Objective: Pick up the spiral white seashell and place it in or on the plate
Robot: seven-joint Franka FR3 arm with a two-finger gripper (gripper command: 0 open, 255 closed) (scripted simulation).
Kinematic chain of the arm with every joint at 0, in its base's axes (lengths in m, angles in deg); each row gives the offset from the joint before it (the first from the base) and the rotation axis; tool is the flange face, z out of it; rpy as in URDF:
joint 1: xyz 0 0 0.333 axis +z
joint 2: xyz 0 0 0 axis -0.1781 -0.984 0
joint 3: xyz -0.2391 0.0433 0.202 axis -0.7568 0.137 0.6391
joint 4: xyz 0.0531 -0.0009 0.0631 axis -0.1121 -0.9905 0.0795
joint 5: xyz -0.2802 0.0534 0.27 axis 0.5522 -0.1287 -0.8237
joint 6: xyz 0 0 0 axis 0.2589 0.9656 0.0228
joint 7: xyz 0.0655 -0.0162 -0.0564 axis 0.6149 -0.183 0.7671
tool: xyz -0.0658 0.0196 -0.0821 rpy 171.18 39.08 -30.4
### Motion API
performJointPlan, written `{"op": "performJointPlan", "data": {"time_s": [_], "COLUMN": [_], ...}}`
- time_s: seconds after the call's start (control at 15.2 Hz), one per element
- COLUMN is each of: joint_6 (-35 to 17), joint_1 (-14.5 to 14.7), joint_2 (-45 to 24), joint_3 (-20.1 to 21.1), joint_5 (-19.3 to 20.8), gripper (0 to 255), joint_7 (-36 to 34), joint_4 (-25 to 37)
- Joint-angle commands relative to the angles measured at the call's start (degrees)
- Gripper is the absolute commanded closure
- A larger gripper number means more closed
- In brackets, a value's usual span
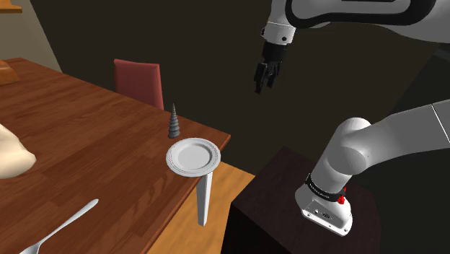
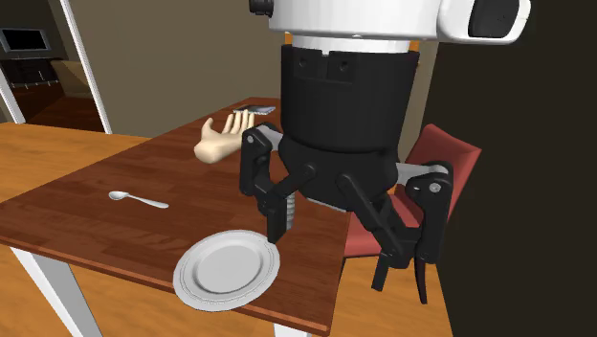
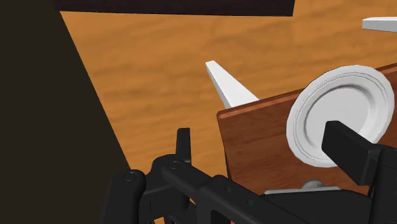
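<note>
Wooden table point(image 1: 86, 137) with the white arm point(image 1: 360, 151) on its dark stand point(image 1: 267, 209) beside one corner, so that corner is likely within easy reach. The plate point(image 1: 192, 156) lies at that corner. The gripper point(image 1: 265, 78) hangs high, clear of the table edge, fingers spread and empty. The shell point(image 1: 173, 121), drawn dark grey, stands upright just behind the plate.

Spoon point(image 2: 137, 200), red chair point(image 1: 137, 79), wooden table point(image 1: 94, 151)

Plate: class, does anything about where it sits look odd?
Yes. The plate sits at the very corner of the table, its rim at or just over the edge, so a nudge could tip it off. Nothing looks spilled or broken.
</note>
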Motion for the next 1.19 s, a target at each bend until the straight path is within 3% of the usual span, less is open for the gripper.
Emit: {"op": "performJointPlan", "data": {"time_s": [0.0, 0.66, 1.12], "joint_6": [0.0, -22.0, -36.4], "joint_1": [0.0, 2.0, 1.8], "joint_2": [0.0, -11.3, -23.9], "joint_3": [0.0, 8.3, 14.3], "joint_5": [0.0, -4.5, -3.6], "gripper": [0, 0, 0], "joint_7": [0.0, -9.1, -16.6], "joint_4": [0.0, -4.0, -1.2]}}
